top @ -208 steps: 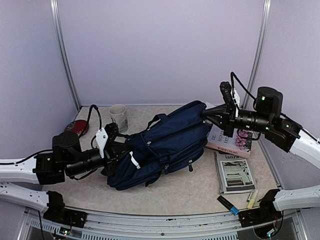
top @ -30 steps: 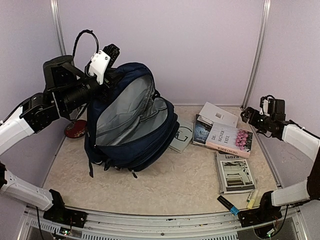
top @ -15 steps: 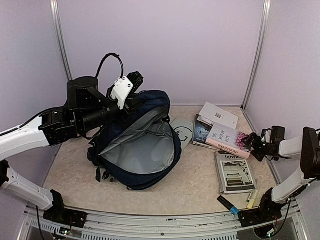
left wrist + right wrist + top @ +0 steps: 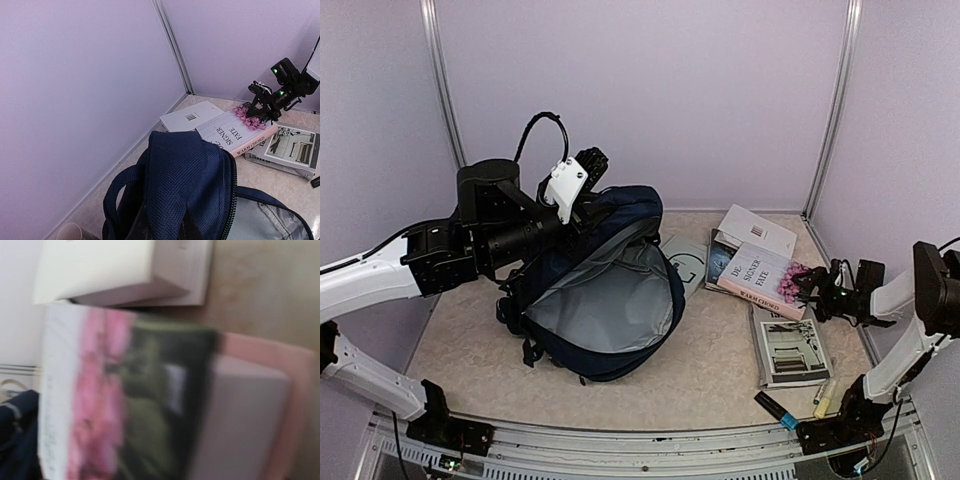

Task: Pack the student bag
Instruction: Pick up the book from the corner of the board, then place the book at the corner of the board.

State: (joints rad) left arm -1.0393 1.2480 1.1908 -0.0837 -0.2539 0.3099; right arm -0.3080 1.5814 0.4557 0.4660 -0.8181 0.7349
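Observation:
The student bag (image 4: 605, 300), dark navy, stands on the table with its main compartment unzipped and grey lining showing. My left gripper (image 4: 588, 190) is shut on the fabric at the bag's top edge (image 4: 190, 185) and holds it up; its fingers are buried in the cloth. My right gripper (image 4: 810, 290) is low at the right, open, its jaws on either side of the flowered end of a pink book (image 4: 765, 273). The left wrist view shows that gripper (image 4: 257, 107) against the book (image 4: 235, 132). The right wrist view is blurred and filled by the pink cover (image 4: 95, 390).
A white book (image 4: 757, 230) and a blue one (image 4: 720, 262) lie behind and under the pink book. A grey flat item (image 4: 685, 265) lies beside the bag. A magazine (image 4: 790, 345), a black marker (image 4: 775, 408) and a yellow highlighter (image 4: 825, 397) lie front right.
The left arm brought the bag down and rightward, then nearly stopped. The right gripper dropped from the back right to the pink book's end, and the book shifted slightly left.

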